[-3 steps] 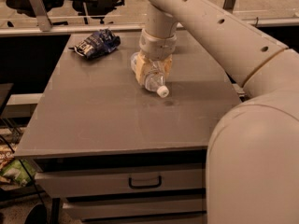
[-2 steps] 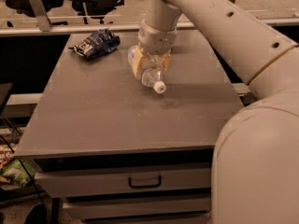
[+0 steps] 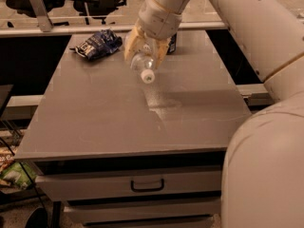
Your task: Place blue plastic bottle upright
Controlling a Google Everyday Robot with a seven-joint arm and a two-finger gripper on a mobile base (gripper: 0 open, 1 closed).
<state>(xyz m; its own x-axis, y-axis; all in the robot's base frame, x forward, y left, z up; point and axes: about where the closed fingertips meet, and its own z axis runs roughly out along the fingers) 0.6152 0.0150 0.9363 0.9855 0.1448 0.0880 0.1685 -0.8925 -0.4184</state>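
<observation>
Currently the gripper (image 3: 144,51) is hanging over the far middle of the grey table (image 3: 95,122), at the end of the arm (image 3: 247,18) that is reaching in from the right. Its two tan fingers (image 3: 130,42) are clamping the blue plastic bottle (image 3: 143,65) across the body, one on the left side and one on the right. So the claw is closed around the bottle, not free.

The bottle is tilting cap-down toward the near edge, with the white cap (image 3: 147,76) lowest and the base hidden up between the fingers. It is looking clear of the tabletop, though the gap is hard to judge. Tilted this way it is not yet upright. My reading is that gripping across the body is leaving the wrist free to swing the base downward before any set-down.

A blue and white snack bag (image 3: 97,44) is lying at the far left of the table, well apart from the bottle. A dark can (image 3: 172,42) is standing just behind the gripper, to its right, mostly hidden. With the can that close, the set-down is probably wanting the open surface nearer the camera. The drawer (image 3: 142,186) under the tabletop is sitting shut.
</observation>
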